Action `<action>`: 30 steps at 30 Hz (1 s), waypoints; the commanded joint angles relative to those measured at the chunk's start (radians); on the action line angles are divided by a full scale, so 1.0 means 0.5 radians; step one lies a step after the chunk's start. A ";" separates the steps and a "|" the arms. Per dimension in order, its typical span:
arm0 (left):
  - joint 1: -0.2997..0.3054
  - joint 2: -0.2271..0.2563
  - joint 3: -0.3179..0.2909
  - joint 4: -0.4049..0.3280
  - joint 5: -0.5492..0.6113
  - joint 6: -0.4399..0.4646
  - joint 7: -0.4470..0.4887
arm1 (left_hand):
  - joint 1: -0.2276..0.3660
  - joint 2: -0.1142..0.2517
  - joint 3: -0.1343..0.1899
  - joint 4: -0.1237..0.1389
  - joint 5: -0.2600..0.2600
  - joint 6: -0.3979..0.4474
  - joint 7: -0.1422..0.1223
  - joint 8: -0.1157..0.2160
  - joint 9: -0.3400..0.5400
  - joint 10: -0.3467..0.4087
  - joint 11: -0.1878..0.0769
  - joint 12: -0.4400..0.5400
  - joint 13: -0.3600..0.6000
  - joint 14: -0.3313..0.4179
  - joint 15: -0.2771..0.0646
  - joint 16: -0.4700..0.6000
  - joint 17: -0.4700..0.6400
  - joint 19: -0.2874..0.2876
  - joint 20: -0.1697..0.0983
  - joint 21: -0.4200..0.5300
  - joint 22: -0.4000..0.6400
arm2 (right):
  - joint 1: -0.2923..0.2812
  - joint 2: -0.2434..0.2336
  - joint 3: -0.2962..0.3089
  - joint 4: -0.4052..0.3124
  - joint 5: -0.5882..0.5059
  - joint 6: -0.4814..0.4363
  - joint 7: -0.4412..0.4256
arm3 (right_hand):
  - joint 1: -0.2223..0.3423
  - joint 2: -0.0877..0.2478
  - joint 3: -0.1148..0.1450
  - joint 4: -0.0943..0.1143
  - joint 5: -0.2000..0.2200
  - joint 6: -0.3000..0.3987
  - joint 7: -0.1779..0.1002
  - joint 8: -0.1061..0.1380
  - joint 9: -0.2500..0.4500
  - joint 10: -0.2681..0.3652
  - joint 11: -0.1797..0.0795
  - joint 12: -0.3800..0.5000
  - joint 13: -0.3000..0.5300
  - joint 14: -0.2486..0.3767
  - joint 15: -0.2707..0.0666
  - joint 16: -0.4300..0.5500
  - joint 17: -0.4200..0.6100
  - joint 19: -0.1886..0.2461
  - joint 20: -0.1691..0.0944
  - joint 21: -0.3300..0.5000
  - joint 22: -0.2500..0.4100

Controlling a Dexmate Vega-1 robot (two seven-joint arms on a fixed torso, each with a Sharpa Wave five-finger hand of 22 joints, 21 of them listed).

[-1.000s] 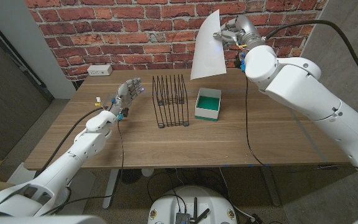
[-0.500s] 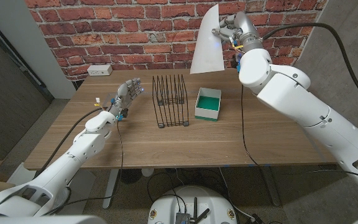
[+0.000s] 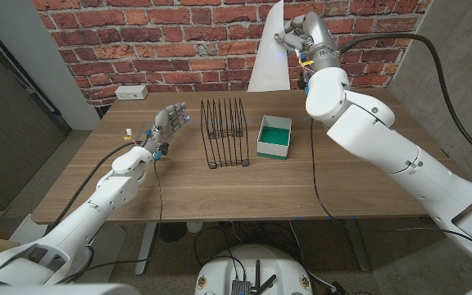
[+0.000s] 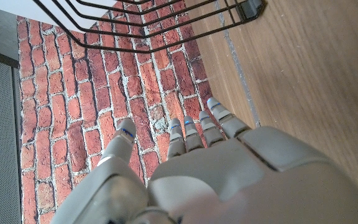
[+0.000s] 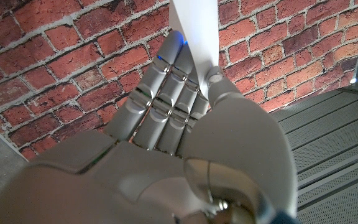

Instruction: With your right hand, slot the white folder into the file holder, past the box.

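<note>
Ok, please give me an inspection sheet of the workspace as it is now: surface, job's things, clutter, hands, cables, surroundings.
Surface: wooden table, a greyish line along the top.
Job's things: white folder held up in the air beyond the table's far edge; black wire file holder standing with its slots empty; white box with green inside, to the right of the holder.
Clutter: none seen.
Hands: right hand grips the folder; left hand holds nothing, fingers apart, at the table's left part.
Cables: black cable hangs along the right arm.
Surroundings: brick wall, white outlet box on the table's far left corner.
</note>
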 commanded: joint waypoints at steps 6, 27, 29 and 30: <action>0.007 -0.002 0.000 0.016 0.003 -0.031 -0.019 | 0.003 0.051 0.019 0.000 0.014 0.022 -0.003 0.007 0.011 0.018 0.004 0.004 0.004 0.015 -0.088 0.007 0.001 0.015 -0.103 0.005 0.006 | -0.095 0.221 -0.108 0.074 -0.313 0.039 -0.091 | 0.023 -0.007 0.014 -0.005 0.010 0.025 -0.001 0.004 0.006 0.023 -0.006 -0.013 0.004 0.009 -0.018 0.000 0.013 -0.003 0.005 0.014 0.005; -0.015 -0.003 0.000 0.061 -0.007 -0.042 -0.065 | 0.005 0.051 0.020 -0.001 0.014 0.023 -0.001 0.006 0.011 0.015 0.002 0.002 0.004 0.016 -0.089 0.007 0.001 0.016 -0.105 0.005 0.006 | -0.157 0.453 -0.244 0.182 -0.666 -0.073 -0.177 | 0.023 -0.012 0.017 -0.003 0.011 0.030 -0.001 0.000 0.006 0.029 -0.007 -0.025 0.014 0.011 -0.015 -0.012 0.023 -0.010 0.006 0.032 0.003; -0.016 -0.005 -0.001 0.068 -0.011 -0.044 -0.070 | 0.005 0.050 0.020 -0.001 0.014 0.022 -0.001 0.006 0.011 0.016 0.006 0.003 0.004 0.016 -0.089 0.007 0.001 0.016 -0.104 0.005 0.006 | -0.164 0.482 -0.259 0.199 -0.700 -0.087 -0.193 | 0.023 -0.012 0.017 -0.003 0.011 0.031 -0.001 0.000 0.006 0.030 -0.003 -0.025 0.015 0.013 -0.016 -0.012 0.025 -0.011 0.006 0.034 0.003; -0.018 -0.005 -0.001 0.072 -0.012 -0.046 -0.076 | 0.005 0.050 0.020 -0.001 0.014 0.021 -0.001 0.006 0.011 0.017 0.008 0.003 0.004 0.016 -0.088 0.007 0.001 0.015 -0.105 0.005 0.006 | -0.168 0.493 -0.265 0.205 -0.714 -0.094 -0.197 | 0.024 -0.012 0.017 -0.004 0.011 0.032 0.001 0.000 0.006 0.032 -0.002 -0.025 0.015 0.013 -0.017 -0.012 0.025 -0.010 0.006 0.035 0.003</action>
